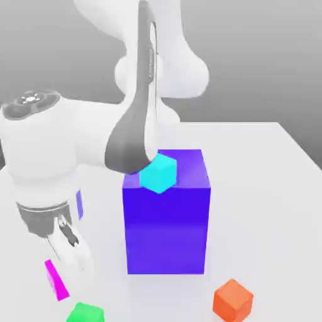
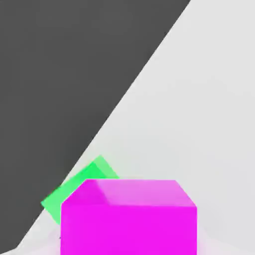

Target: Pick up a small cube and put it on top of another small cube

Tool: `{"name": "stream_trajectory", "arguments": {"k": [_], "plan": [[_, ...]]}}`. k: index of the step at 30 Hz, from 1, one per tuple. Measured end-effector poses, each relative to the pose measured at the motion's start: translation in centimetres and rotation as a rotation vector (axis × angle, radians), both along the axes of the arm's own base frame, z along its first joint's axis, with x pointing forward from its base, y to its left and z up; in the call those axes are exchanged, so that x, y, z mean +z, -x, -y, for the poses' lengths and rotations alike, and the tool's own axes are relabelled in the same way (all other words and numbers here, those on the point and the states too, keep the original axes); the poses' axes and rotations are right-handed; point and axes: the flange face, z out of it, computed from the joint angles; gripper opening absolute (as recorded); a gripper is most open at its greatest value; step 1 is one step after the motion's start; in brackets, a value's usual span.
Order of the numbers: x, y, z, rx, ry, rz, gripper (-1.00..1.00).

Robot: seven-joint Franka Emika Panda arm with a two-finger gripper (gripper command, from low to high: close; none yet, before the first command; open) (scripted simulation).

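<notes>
Gripping the pink cube: my claw (image 1: 70,250) is held apart by it, one finger on each side, hanging low at the exterior view's left of the big blue block (image 1: 166,214).

Pink cube (image 1: 56,279) is held between my fingertips, tilted with the hand. In the exterior view it shows as a thin tilted magenta sliver, partly behind my hand. In the hand view the pink cube (image 2: 129,219) is large and right up against the camera, top face and one side face showing.

Green cube (image 1: 85,313) lies on the white table (image 1: 270,207) near the pink one, further from the blue block, at the picture's lower edge. Hand view has the green cube (image 2: 79,191) peeking out from behind the pink cube, close to the table's edge.

Cyan cube (image 1: 158,173) rests on top of the blue block, near the top face's corner closest to my arm. Orange cube (image 1: 233,300) sits on the table in front of the blue block, toward the exterior view's right, well apart from my claw.
</notes>
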Motion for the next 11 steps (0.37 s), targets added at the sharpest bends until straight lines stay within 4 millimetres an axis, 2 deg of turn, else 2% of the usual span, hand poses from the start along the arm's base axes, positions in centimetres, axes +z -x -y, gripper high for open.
{"name": "stream_trajectory", "arguments": {"k": [1, 2, 7, 8, 9, 11], "plan": [[-1.4, -0.1, -0.2, 0.001, 0.0, 0.0, -1.0], [-2.7, -0.1, -0.3, 0.002, 0.0, 0.0, 1.0], [-2.7, -0.1, -0.3, 0.002, 0.0, 0.0, 1.0], [-3.4, -0.1, -0.3, 0.003, 0.001, -0.001, 1.0], [-2.9, -0.1, -0.3, 0.003, 0.001, -0.001, 1.0], [-0.6, -0.2, -0.3, 0.003, 0.001, -0.001, 1.0]]}}
